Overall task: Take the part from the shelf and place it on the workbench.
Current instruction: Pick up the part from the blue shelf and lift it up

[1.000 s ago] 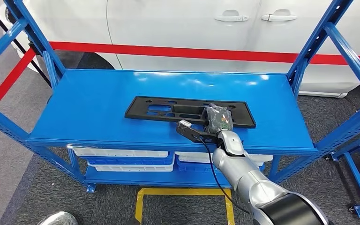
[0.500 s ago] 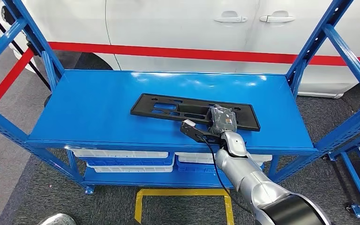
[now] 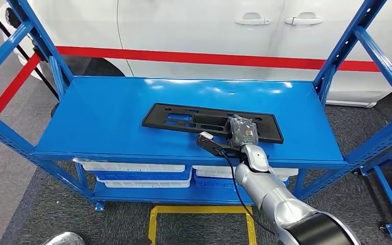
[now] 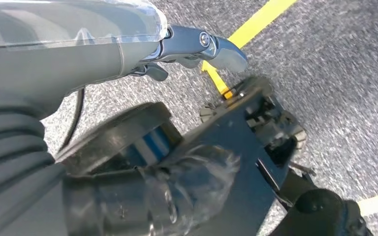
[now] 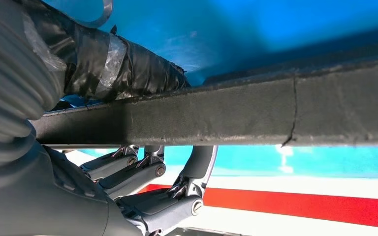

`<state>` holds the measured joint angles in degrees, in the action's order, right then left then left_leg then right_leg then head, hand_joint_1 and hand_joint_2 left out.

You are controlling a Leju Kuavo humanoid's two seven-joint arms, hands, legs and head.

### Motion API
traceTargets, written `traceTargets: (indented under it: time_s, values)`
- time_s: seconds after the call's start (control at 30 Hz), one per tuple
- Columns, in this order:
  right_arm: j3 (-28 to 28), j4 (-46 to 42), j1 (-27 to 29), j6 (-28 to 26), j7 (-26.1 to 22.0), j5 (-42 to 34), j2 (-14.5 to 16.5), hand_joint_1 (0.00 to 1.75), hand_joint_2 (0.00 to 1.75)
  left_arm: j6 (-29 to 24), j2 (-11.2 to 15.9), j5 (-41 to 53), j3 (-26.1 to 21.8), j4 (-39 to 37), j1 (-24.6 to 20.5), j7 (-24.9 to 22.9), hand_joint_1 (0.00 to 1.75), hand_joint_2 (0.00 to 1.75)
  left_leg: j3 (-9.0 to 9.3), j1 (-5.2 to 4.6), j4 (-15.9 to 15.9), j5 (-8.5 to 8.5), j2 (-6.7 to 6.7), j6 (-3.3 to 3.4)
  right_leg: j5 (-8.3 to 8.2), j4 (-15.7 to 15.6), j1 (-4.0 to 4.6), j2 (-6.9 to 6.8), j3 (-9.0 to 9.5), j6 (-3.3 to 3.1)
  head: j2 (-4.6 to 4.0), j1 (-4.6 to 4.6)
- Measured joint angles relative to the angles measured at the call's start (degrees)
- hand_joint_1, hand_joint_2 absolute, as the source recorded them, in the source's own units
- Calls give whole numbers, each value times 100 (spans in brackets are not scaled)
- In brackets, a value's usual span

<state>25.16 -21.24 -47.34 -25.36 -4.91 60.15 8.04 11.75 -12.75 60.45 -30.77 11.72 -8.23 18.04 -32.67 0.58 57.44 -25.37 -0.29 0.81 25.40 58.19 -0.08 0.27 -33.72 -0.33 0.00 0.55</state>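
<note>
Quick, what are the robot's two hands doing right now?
Left hand: hanging over the grey floor, holding nothing; open.
Right hand: gripping the long flat black plastic part on the blue metal shelf.

bright even light; overhead glare patches on blue shelf (image 3: 107, 117); wrist views soft, floor (image 4: 354, 98) motion-blurred.

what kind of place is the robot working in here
Likely a car factory or workshop: a blue metal shelf rack, a white car parked right behind it, a black plastic part on the shelf, and yellow floor marking.
</note>
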Motion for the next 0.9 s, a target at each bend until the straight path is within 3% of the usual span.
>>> traceTargets:
  time_s: [0.07,0.1,0.2,0.23,0.27,0.3,0.37,0.43,0.53,0.6,0.7,0.73,0.77,0.8,0.9]
  values:
    - [5,0,-10,-1,-4,2,6,175,175,-13,-1,8,2,0,-2,9,0,175,-27,13,76,-66,-2,-58,-38,-53,-28,-22,33,-64,0,5]
    - [8,0,-16,0,-4,2,8,175,175,-41,0,33,7,0,-2,18,0,175,-103,15,247,-182,-2,-86,-60,-82,-52,-39,47,-94,0,14]
    - [13,0,-9,-2,9,2,2,175,175,-139,15,123,47,0,0,44,0,175,-591,42,1295,-707,2,-157,-83,-99,-64,-73,34,-127,0,29]
    - [13,1,-4,-3,12,2,1,175,175,-153,27,134,63,0,1,46,0,175,-710,53,1549,-777,2,-173,-84,-96,-63,-74,27,-128,0,29]
    - [13,1,0,-3,13,1,-2,175,175,-159,39,137,77,0,1,47,0,175,-731,61,1599,-735,4,-183,-84,-90,-64,-73,24,-126,0,29]
    - [13,2,2,-4,14,-1,-3,175,175,-155,51,125,87,0,-1,46,0,175,-634,69,1412,-584,6,-188,-82,-82,-68,-70,28,-121,0,30]
    - [13,2,1,-10,14,-12,-7,175,175,-125,66,60,95,0,-4,45,0,175,-236,83,618,-208,12,-188,-67,-53,-68,-59,31,-87,0,30]
    - [9,2,-2,-26,13,-27,-14,175,175,-93,68,-14,94,0,-3,27,0,175,12,74,91,-50,4,-140,-63,-23,-47,-36,7,-19,0,25]
    - [3,2,0,-58,41,-30,-28,175,175,-86,70,-20,97,0,0,-68,0,175,20,57,12,-29,2,-19,-84,-30,-41,-13,-20,86,0,22]
    - [2,2,0,-69,83,-4,-43,175,175,-85,72,6,109,0,-9,-119,0,175,20,65,-27,11,18,73,72,174,-59,-13,-113,135,0,19]
    - [2,4,19,-73,144,71,-74,175,175,-85,75,17,134,0,-17,-143,0,175,-10,46,-41,36,29,148,604,1197,-69,-17,-590,170,0,15]
    - [3,5,26,-77,168,114,-86,175,175,-85,78,16,139,0,-14,-144,0,175,-18,37,-37,36,28,153,697,1486,-69,-18,-728,174,0,15]
    - [4,6,27,-84,200,172,-98,175,175,-85,80,15,145,0,-11,-144,0,175,-21,31,-31,34,25,155,691,1604,-69,-18,-785,173,0,16]
    - [8,6,16,-91,242,247,-112,175,175,-84,83,14,151,0,-10,-145,0,175,-20,27,-22,30,21,155,583,1509,-69,-18,-739,164,0,15]
    - [39,3,-97,-91,391,496,-160,175,175,-79,84,4,178,0,-16,-146,0,175,-27,14,31,0,8,118,73,459,-55,-20,-237,107,0,16]
